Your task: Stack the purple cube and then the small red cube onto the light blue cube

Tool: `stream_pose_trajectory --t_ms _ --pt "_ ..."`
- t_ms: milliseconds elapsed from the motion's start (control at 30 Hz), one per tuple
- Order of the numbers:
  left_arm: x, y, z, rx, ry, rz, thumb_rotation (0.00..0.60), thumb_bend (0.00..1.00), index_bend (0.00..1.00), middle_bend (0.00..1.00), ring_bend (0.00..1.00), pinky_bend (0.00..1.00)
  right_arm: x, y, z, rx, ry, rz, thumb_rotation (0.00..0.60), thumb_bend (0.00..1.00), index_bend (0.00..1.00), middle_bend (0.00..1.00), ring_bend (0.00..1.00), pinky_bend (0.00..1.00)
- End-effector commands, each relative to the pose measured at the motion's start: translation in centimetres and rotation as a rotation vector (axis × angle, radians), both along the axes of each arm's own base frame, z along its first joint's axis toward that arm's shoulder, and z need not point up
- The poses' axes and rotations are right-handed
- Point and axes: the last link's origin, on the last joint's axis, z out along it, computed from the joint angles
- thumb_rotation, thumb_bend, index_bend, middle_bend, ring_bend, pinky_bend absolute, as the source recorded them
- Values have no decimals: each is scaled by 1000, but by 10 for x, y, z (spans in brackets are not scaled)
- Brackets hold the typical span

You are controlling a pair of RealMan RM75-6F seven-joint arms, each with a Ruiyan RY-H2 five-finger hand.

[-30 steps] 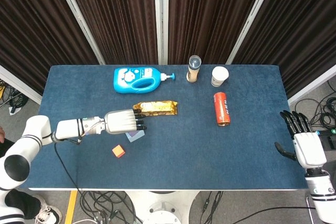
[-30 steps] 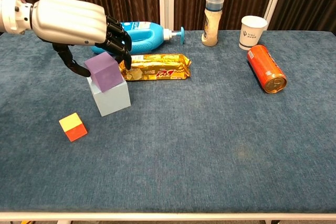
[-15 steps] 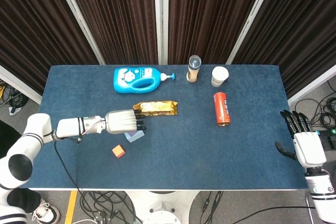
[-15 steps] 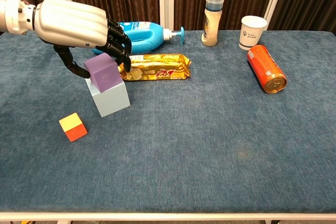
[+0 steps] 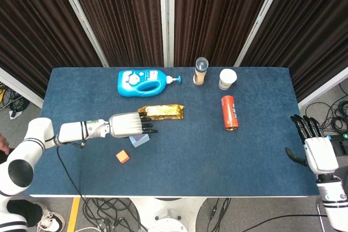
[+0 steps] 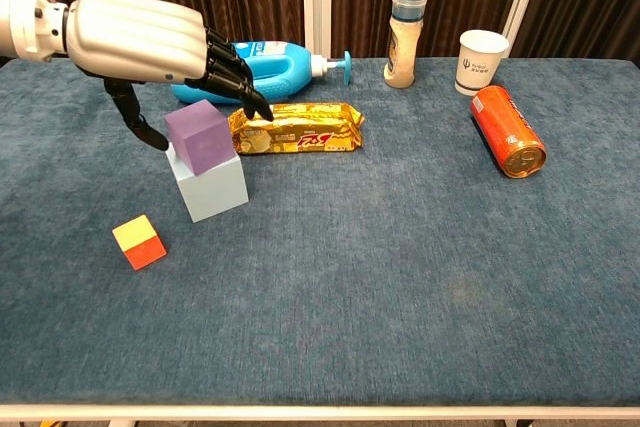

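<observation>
The purple cube (image 6: 203, 137) sits on top of the light blue cube (image 6: 215, 192), turned a little askew to it. My left hand (image 6: 140, 37) hovers just above and behind the pair, its fingers spread and lifted off the purple cube and its thumb hanging by the cube's left side. In the head view the left hand (image 5: 128, 125) hides most of the stack; only a corner of the light blue cube (image 5: 140, 140) shows. The small red cube (image 6: 140, 242) with a yellow top lies on the table to the front left of the stack. My right hand (image 5: 318, 153) hangs open beyond the table's right edge.
A gold snack packet (image 6: 297, 128) lies just right of the stack, and a blue detergent bottle (image 6: 270, 72) behind it. At the back stand a capped jar (image 6: 403, 37) and a paper cup (image 6: 481, 61). An orange can (image 6: 508, 130) lies on its side at the right.
My left hand's fingers have opened and lifted off the purple cube, which stays resting on the light blue cube. The right hand has not moved.
</observation>
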Motion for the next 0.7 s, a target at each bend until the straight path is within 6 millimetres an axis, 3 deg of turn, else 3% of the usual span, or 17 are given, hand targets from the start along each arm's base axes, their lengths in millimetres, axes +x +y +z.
stream_pose_trajectory --t_ms 33,200,333,567,700 --pt "-1 0 3 7 6 3 600 176 173 355 264 319 0 0 0 2 -3 1 600 197 22 72 0 0" --pt "-11 -2 14 45 27 37 600 172 152 322 243 313 0 1 2 13 -15 2 600 197 21 72 0 0" --pt "-32 -11 28 105 22 121 600 172 147 301 233 312 2 3 4 27 -34 11 600 197 21 72 0 0" --pt "-88 -49 68 393 -33 466 600 172 151 301 233 321 5 7 9 66 -82 30 600 198 21 72 0 0" --pt "-101 -72 87 480 -78 603 600 162 159 315 233 328 6 12 9 90 -92 46 600 197 22 73 0 0"
